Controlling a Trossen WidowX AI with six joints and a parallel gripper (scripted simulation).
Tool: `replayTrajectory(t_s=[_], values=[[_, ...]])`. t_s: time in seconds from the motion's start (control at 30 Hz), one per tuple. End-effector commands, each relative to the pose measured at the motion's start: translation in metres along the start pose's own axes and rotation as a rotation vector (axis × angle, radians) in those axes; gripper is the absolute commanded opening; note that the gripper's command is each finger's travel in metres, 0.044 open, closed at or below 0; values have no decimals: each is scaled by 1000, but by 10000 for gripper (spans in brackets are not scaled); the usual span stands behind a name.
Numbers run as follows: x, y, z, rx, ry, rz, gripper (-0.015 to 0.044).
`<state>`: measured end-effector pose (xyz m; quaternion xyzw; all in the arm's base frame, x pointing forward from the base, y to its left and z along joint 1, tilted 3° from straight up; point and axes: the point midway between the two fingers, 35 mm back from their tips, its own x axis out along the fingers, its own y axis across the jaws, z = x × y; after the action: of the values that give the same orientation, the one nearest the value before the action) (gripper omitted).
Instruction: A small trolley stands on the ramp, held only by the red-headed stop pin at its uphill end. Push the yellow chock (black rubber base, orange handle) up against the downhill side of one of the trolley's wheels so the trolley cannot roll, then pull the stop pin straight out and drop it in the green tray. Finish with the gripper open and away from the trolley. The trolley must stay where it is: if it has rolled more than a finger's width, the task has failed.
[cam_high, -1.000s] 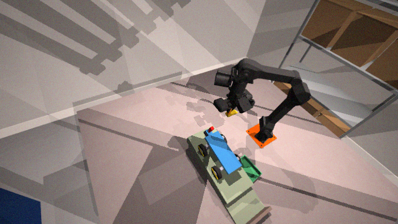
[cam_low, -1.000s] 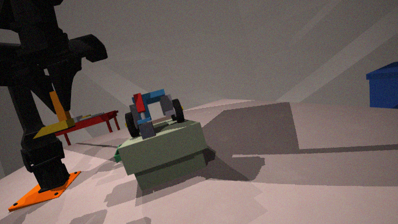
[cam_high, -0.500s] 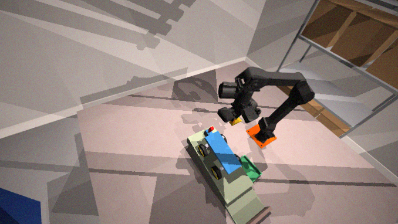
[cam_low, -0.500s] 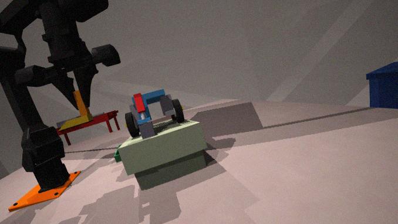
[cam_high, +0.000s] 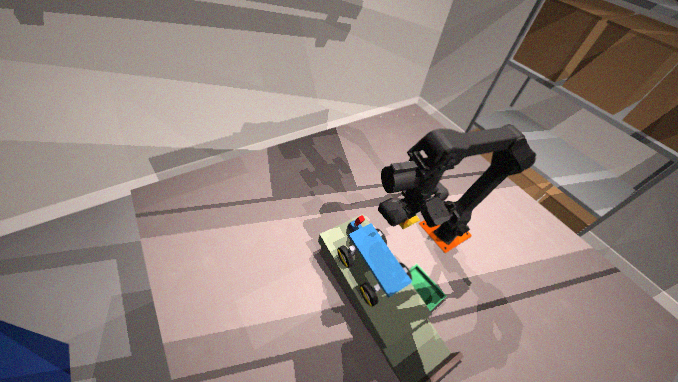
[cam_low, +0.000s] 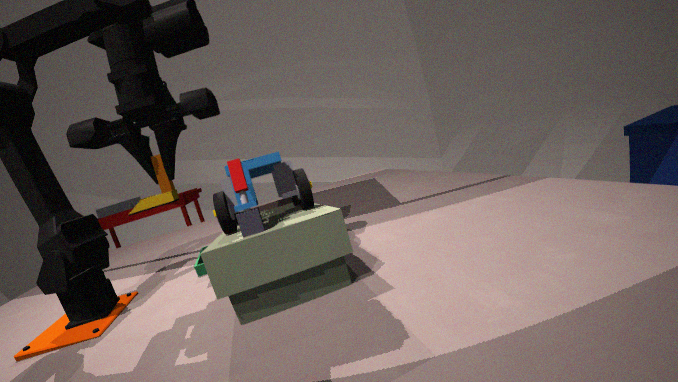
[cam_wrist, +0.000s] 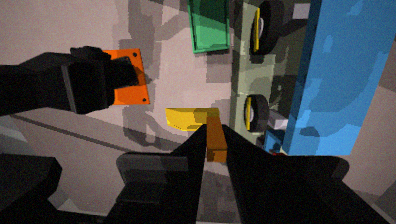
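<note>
My gripper (cam_high: 413, 216) (cam_low: 162, 175) (cam_wrist: 213, 128) is shut on the orange handle (cam_low: 161, 172) (cam_wrist: 216, 142) of the yellow chock (cam_high: 410, 222) (cam_low: 154, 201) (cam_wrist: 186, 118). It holds the chock off the floor, beside the ramp's uphill end. The blue trolley (cam_high: 380, 260) (cam_low: 260, 167) (cam_wrist: 335, 75) stands on the pale green ramp (cam_high: 405, 325) (cam_low: 280, 250) (cam_wrist: 240, 65). Its nearest black wheel (cam_wrist: 256, 113) lies just right of the chock in the wrist view. The red-headed stop pin (cam_high: 359, 220) (cam_low: 237, 175) stands at the trolley's uphill end. The green tray (cam_high: 429, 291) (cam_low: 201, 265) (cam_wrist: 210, 25) lies beside the ramp.
The arm's orange base plate (cam_high: 447, 241) (cam_low: 75, 332) (cam_wrist: 131, 87) is near the ramp. A red bench (cam_low: 150, 212) stands behind the chock in the exterior view. A blue bin (cam_high: 30, 355) (cam_low: 655, 150) stands far off. Metal shelving (cam_high: 590, 100) lines one wall.
</note>
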<state>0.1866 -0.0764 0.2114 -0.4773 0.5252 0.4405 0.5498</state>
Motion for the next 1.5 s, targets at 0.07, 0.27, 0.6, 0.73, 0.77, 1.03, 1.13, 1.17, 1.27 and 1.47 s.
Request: replayTrajectory(t_s=[0.07, 0.27, 0.6, 0.73, 0.77, 1.03, 1.13, 1.17, 1.27, 1.47], values=[[1, -3, 17, 1, 2, 0, 0], [3, -7, 36, 1, 0, 0, 0], [5, -12, 68, 1, -2, -1, 0], [5, -14, 81, 1, -3, -1, 0], [6, -15, 85, 1, -4, -1, 0], [8, -19, 114, 1, -6, -1, 0], [8, -21, 125, 1, -7, -1, 0], [9, -22, 130, 1, -8, -1, 0], [10, -24, 143, 1, -9, -1, 0], [11, -28, 168, 1, -11, -1, 0]])
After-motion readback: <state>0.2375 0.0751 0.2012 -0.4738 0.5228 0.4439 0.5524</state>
